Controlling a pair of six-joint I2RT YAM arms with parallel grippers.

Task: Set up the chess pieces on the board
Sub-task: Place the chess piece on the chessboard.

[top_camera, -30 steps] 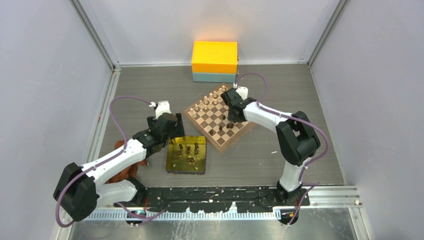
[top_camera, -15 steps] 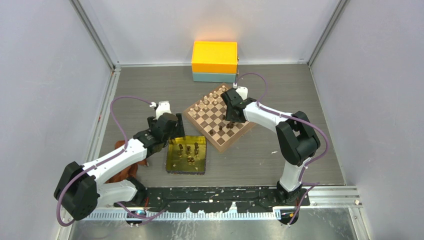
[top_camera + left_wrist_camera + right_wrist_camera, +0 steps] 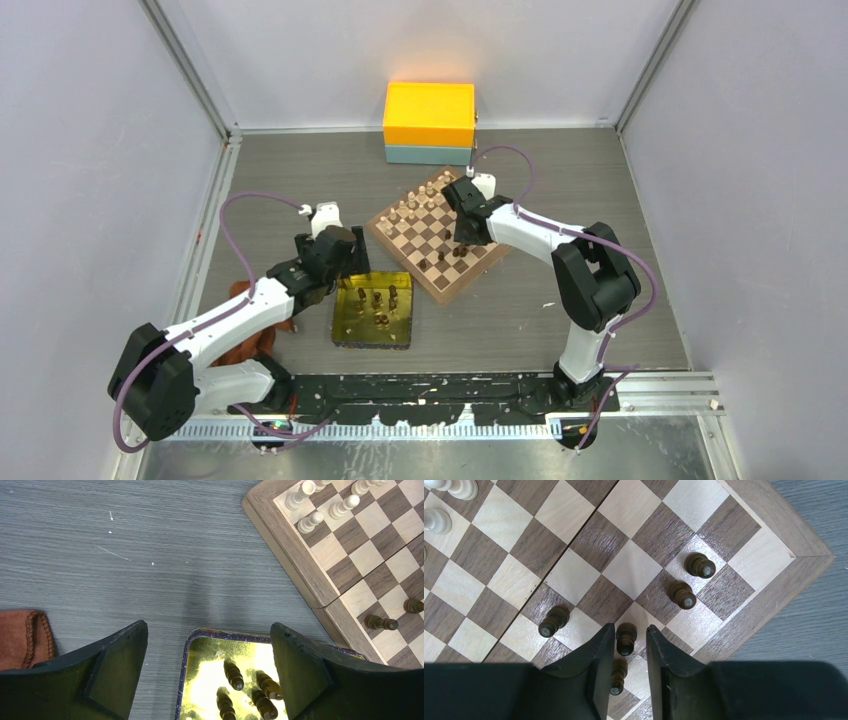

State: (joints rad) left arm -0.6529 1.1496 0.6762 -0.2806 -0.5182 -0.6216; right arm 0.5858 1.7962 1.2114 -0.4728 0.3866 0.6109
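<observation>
Right wrist view: my right pincer (image 3: 630, 630) hangs low over the board (image 3: 574, 575), fingers narrowly apart. One dark chess piece (image 3: 625, 639) stands between them, close to one finger and clear of the other, so I grip nothing. More dark chess pieces (image 3: 682, 595) stand on squares around it, near the board's corner, and pale chessmen (image 3: 436, 520) line the far side. My left pincer (image 3: 208, 626) gapes wide above the far rim of the gold tray (image 3: 187, 640), where further dark pieces sit. The board lies on the table (image 3: 125, 555) just right of the tray, and a brown pouch (image 3: 25, 635) lies to the tray's left.
</observation>
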